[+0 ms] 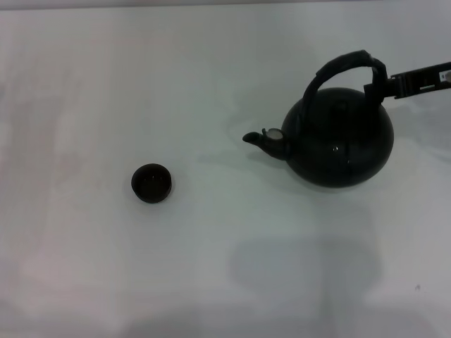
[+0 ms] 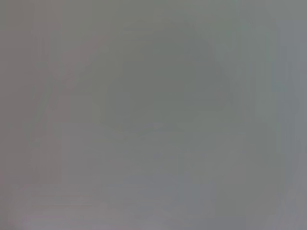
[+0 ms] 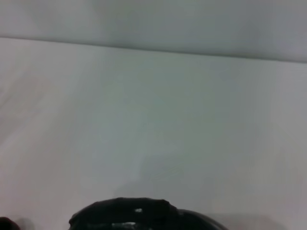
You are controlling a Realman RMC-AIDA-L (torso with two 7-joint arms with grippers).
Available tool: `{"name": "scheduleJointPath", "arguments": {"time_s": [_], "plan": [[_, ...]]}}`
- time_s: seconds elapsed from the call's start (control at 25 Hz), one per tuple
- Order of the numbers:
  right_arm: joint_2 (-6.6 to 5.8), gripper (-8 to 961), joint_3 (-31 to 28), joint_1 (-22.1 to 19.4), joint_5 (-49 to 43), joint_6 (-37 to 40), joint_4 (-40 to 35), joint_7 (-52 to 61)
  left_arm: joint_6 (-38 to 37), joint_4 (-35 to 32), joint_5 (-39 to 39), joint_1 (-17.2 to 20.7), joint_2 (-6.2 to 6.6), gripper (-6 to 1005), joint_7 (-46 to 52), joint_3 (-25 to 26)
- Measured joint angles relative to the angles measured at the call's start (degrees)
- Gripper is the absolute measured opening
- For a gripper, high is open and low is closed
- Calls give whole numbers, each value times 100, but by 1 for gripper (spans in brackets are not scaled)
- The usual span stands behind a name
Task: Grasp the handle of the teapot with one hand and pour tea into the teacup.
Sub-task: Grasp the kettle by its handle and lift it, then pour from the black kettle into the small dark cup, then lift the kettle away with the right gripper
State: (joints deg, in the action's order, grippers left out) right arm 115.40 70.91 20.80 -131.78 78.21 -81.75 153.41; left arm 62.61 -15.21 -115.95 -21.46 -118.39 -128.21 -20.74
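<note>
The teapot (image 1: 342, 137) stands on the white surface (image 1: 211, 267) toward the right side, its short spout (image 1: 255, 139) pointing left at the teacup (image 1: 151, 183), which sits well apart from it. The handle (image 1: 345, 65) arches over the round body. The right claw (image 1: 384, 84) reaches in from the right edge and meets the handle at its right end; whether it is closed on the hoop or only touching, I cannot tell. The left claw is not in view.

The pot looks big and glossy, so probably heavy and slick on the body, more so if filled. The wrapped, textured handle is the sensible hold, near the top of the arch so the weight hangs below and the pot tips steadily. The 1 cup is tiny and light, easily knocked, and a narrow target.
</note>
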Motion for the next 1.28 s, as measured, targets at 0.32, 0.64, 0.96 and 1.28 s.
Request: {"name": "scheduleJointPath", "arguments": {"time_s": [0.32,0.64,0.96,1.28], "plan": [[0,213,332,50,166,-331,-278,-20,0,1,10,23,0,786,7,0],[0,212,989,188,301,-908,-369,-22,0,25,20,21,0,786,35,0],[0,206,1798,242,229,-1610,-475,-45,-49,39,20,18,0,786,65,0],[0,207,2419,425,37,-2177,-499,-126,-83,53,19,-7,-4,787,68,0]]}}
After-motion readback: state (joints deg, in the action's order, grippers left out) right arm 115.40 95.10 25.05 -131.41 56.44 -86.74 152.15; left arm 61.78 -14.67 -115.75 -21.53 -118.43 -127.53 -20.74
